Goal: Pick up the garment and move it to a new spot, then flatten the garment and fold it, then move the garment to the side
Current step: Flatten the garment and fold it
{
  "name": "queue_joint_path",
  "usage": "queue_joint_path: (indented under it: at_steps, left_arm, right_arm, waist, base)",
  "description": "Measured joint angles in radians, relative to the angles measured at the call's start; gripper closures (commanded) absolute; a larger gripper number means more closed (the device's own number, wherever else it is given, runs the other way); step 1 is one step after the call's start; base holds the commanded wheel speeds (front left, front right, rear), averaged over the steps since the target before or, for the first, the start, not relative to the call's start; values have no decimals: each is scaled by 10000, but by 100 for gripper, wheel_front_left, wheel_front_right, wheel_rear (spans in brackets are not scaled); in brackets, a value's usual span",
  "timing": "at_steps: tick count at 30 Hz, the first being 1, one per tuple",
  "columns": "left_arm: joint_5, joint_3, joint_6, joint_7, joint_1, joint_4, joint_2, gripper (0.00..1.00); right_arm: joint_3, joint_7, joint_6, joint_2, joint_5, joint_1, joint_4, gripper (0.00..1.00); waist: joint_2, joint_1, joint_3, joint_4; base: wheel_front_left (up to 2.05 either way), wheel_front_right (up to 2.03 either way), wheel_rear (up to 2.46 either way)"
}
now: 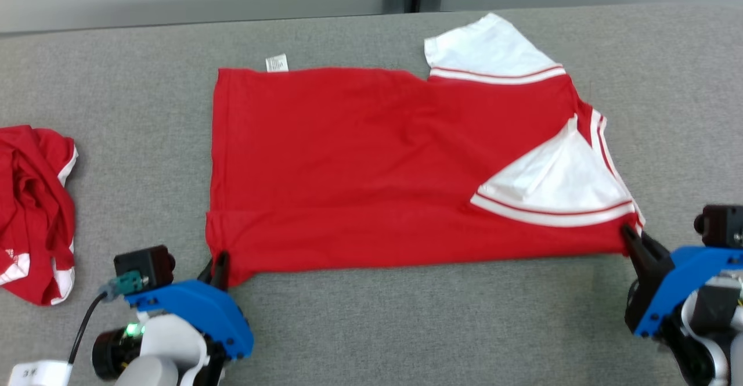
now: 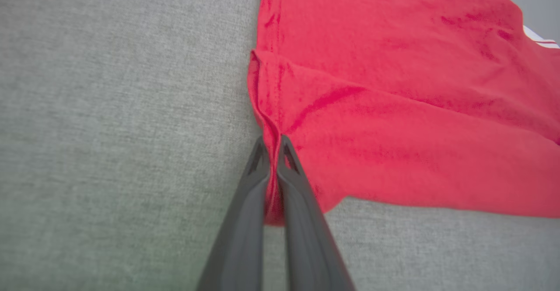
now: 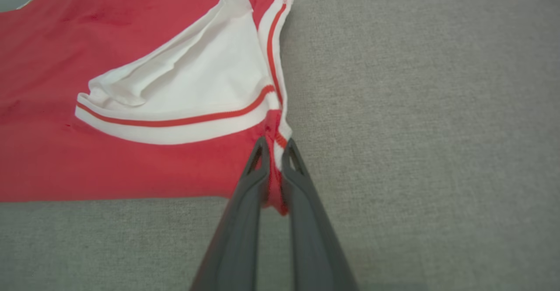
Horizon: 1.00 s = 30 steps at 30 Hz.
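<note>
A red garment [image 1: 360,165] with white sleeves and striped trim lies spread across the grey table, folded lengthwise; one white sleeve [image 1: 551,183] rests on top at the right. My left gripper [image 1: 216,264] is shut on the garment's near-left hem corner, and in the left wrist view the red cloth [image 2: 393,107] is pinched between the dark fingers [image 2: 245,221]. My right gripper [image 1: 630,236] is shut on the near-right corner by the striped collar edge, with cloth [image 3: 131,159] held between the fingers [image 3: 306,221] of that gripper [image 3: 273,146].
A second red and white garment [image 1: 35,212] lies crumpled at the table's left edge. A white label [image 1: 277,62] sticks out at the spread garment's far edge. Grey table surface [image 1: 435,328] stretches along the near side between my arms.
</note>
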Motion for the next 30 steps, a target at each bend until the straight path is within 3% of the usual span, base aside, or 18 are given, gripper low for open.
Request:
queue_joint_path:
  at_steps: [10,11,12,13,17,21,26,30]
  left_arm:
    - [-307,203,1266,1471,2285,-3101,966,100]
    - [-330,211,1365,1574,2464,-3331,1016,100]
    - [-416,232,1438,1649,2604,-3526,1035,90]
    - [-485,249,1511,1714,2719,-3670,1047,3]
    - [-525,228,1697,1952,2960,-3963,1129,0]
    - [-476,270,1609,1960,2695,-4307,1239,0]
    - [-474,629,1083,2334,1004,-3958,1760,0]
    - [-568,729,150,2541,-834,-3010,2025,0]
  right_arm:
    - [-58,575,0,-2,1080,1827,-1131,100]
    - [-69,508,0,-4,1177,1894,-1133,68]
    - [-38,497,-2,-8,1319,1919,-1106,0]
    - [12,504,0,-8,1453,1940,-1047,0]
    - [19,456,0,-4,1396,1916,-1026,0]
    - [-15,529,-2,-8,811,1324,-1528,0]
    - [410,1204,-2,-19,414,-763,-1732,0]
    - [970,1390,0,-242,784,-3033,-594,0]
  waist:
    - [0,0,-355,-287]
    - [0,0,-365,-302]
    - [0,-1,-374,-313]
    - [0,0,-382,-322]
    - [0,0,-435,-339]
    - [0,-1,-458,-331]
    - [0,-1,-338,-380]
    - [0,0,-19,-552]
  base:
    - [0,0,0]
    - [0,0,0]
    - [0,0,0]
    - [0,0,0]
    - [0,0,0]
    - [0,0,0]
    - [0,0,0]
    - [0,0,0]
